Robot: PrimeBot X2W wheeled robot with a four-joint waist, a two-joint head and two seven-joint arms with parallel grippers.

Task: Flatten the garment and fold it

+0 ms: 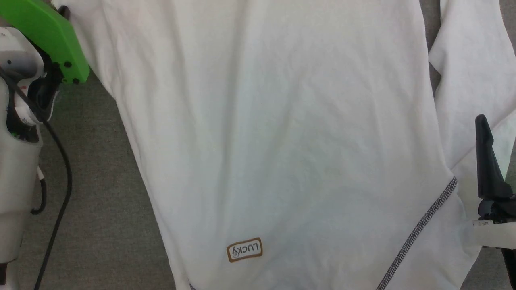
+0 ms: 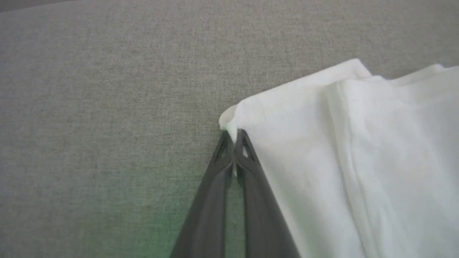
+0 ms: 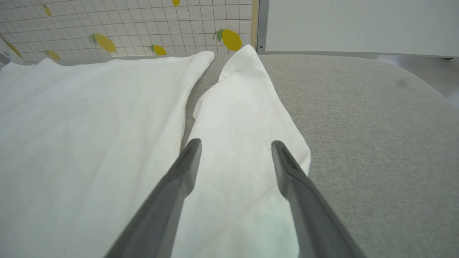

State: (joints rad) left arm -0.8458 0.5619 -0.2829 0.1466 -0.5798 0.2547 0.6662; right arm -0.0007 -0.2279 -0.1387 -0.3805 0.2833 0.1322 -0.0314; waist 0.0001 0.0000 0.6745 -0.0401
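The garment [image 1: 282, 133], a white shirt, lies spread on the grey surface, with its "LUCKY" patch [image 1: 244, 249] near the bottom of the head view and a grey stitched seam [image 1: 419, 229] at the lower right. In the left wrist view my left gripper [image 2: 235, 135] is shut on a hemmed corner of the garment [image 2: 322, 143]. My right gripper [image 3: 236, 144] stands open just above a sleeve [image 3: 244, 118] that lies beside the shirt's body. One of its dark fingers [image 1: 485, 157] shows at the right edge of the head view.
The grey cloth-covered surface [image 1: 100, 209] is bare to the left of the shirt and to the right of the sleeve [image 3: 376, 143]. My left arm's green casing [image 1: 48, 36] and a black cable [image 1: 60, 193] are at the left. A lemon-patterned wall [image 3: 143, 25] stands behind.
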